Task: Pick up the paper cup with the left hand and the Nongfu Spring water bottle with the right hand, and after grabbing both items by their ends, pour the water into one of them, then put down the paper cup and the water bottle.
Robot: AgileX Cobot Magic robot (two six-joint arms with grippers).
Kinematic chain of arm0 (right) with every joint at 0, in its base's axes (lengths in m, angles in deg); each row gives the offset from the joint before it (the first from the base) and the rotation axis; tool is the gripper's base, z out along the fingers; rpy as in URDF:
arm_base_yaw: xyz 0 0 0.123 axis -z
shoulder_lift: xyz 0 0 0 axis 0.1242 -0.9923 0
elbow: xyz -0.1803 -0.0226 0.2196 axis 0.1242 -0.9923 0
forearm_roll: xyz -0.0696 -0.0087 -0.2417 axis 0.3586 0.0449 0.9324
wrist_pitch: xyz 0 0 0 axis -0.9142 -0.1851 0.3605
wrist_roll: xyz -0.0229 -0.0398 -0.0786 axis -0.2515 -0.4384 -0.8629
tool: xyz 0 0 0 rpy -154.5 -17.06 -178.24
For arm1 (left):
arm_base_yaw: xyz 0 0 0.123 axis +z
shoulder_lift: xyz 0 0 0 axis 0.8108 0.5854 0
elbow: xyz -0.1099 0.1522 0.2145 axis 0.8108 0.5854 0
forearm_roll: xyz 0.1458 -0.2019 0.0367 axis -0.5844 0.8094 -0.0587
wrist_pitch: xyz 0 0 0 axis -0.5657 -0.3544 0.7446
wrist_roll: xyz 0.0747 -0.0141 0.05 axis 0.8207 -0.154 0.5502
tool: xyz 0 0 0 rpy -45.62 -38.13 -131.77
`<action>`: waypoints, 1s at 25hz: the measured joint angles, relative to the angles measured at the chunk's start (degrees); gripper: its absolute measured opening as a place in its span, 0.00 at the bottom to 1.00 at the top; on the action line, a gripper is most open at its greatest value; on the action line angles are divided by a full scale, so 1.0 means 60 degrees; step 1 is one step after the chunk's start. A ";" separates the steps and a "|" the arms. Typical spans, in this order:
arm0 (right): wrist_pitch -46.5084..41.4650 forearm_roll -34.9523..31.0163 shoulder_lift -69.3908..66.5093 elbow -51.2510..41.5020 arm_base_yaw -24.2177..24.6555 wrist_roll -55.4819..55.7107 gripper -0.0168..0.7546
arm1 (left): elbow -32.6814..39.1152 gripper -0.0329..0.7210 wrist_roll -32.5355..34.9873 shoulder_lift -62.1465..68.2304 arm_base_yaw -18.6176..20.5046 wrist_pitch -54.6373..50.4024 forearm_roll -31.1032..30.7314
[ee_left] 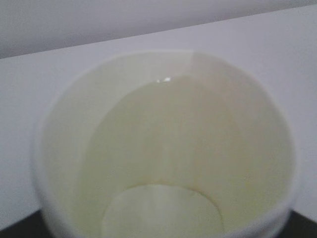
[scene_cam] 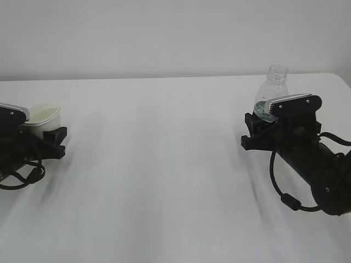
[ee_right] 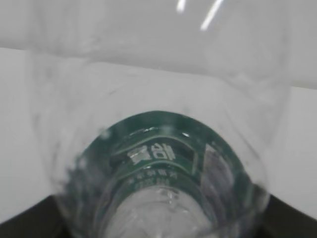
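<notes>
- The left hand (scene_cam: 46,141), a black robot arm with a grey-silver module and looped black cables, sits low at the left edge of the white table (scene_cam: 164,175) in the exterior view.
- Its jaws stand partly spread around the small cream-white tapered paper cup (scene_cam: 43,119); black jaw tips show at the cup's base on the side facing the table's middle.
- The paper cup stands upright with its base at table level, mouth up. Whether the jaws actually press its wall cannot be told.
- In the left wrist view the paper cup (ee_left: 163,148) fills the frame, seen from above into its pale interior down to the round bottom; dark gripper parts show only at the lower corners.
- The right hand (scene_cam: 262,131), a black arm with the same grey-silver module and one black cable, lies at the right side of the table.
- Its jaws stand partly spread about the lower body of the small clear ribbed plastic Nongfu Spring water bottle (scene_cam: 274,87), which is upright, uncapped, its neck rising above the module.
- In the right wrist view the bottle (ee_right: 158,148) is very close; its dark green label band with white print curves across the lower middle, dark jaw parts at both bottom corners.
- Firm contact with the bottle cannot be confirmed, and no water level can be made out.
- Cup and bottle are well apart.
</notes>
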 joint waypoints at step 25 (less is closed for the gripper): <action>0.0000 0.0035 0.0000 0.0006 0.0000 0.0024 0.61 | -0.1205 0.61 0.0000 0.1006 0.0000 0.0145 -0.0014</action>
